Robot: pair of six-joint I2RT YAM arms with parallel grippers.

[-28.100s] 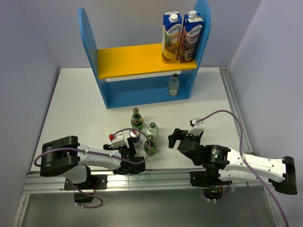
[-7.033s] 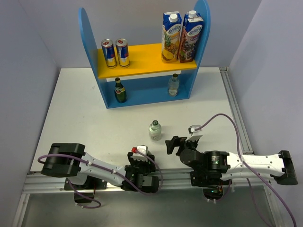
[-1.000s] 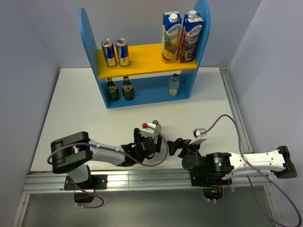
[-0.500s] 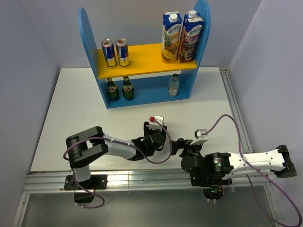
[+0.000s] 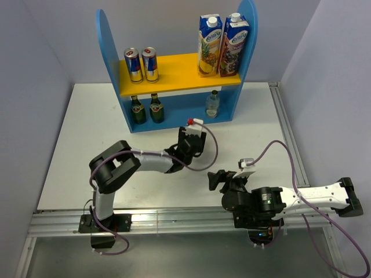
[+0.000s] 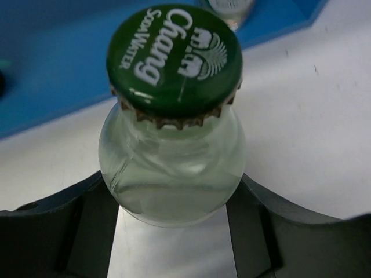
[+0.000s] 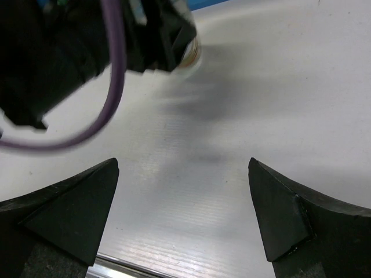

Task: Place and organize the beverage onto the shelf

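- Right gripper (image 7: pixel 182 214): jaws spread wide, nothing held.
- Clear glass bottle w/ green crown cap (image 6: pixel 172 168): clamped upright at the shoulder by left gripper (image 6: pixel 174 223). Judged rigid, slick, breakable, fairly heavy; a body grip is preferred over the neck.
- Blue two-level shelf w/ yellow-orange board (image 5: pixel 168 74): just beyond held bottle; 2nd clear bottle (image 5: pixel 213 104) seen on lower level.

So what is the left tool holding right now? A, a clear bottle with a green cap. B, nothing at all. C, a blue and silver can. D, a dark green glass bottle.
A: the left wrist view shows the left tool closed around the clear bottle, just below its green cap.
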